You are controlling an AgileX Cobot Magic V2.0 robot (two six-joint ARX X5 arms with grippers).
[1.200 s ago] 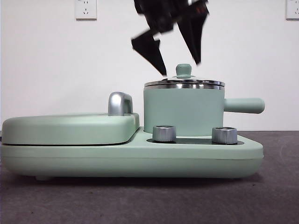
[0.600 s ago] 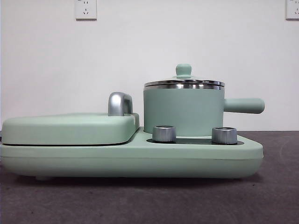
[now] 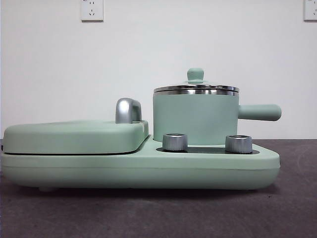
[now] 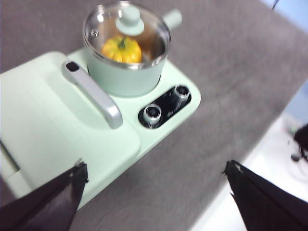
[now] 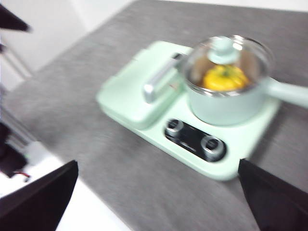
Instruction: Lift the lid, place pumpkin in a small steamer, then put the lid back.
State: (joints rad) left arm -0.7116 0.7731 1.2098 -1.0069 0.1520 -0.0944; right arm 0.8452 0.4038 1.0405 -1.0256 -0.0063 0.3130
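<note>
The small steamer [image 3: 194, 118] stands on the right half of the long mint-green base [image 3: 138, 171], its handle pointing right. The glass lid [image 3: 195, 87] rests on its rim, knob up. Through the lid I see the yellow-orange pumpkin [image 4: 121, 49] inside the pot; it also shows in the right wrist view [image 5: 225, 78]. My left gripper [image 4: 154, 192] is open and empty, high above the table. My right gripper [image 5: 159, 192] is open and empty, also high and away from the pot. Neither gripper shows in the front view.
A flat mint-green griddle cover [image 3: 74, 136] with a silver handle [image 3: 127, 110] fills the left half of the base. Two silver knobs [image 3: 174, 142] sit in front of the pot. The grey table ends at a white edge [image 4: 250, 192] near the arms.
One second ago an open gripper hung just above the lid's knob in the front view. It has risen out of that view. The lid and the steamer have not moved.
</note>
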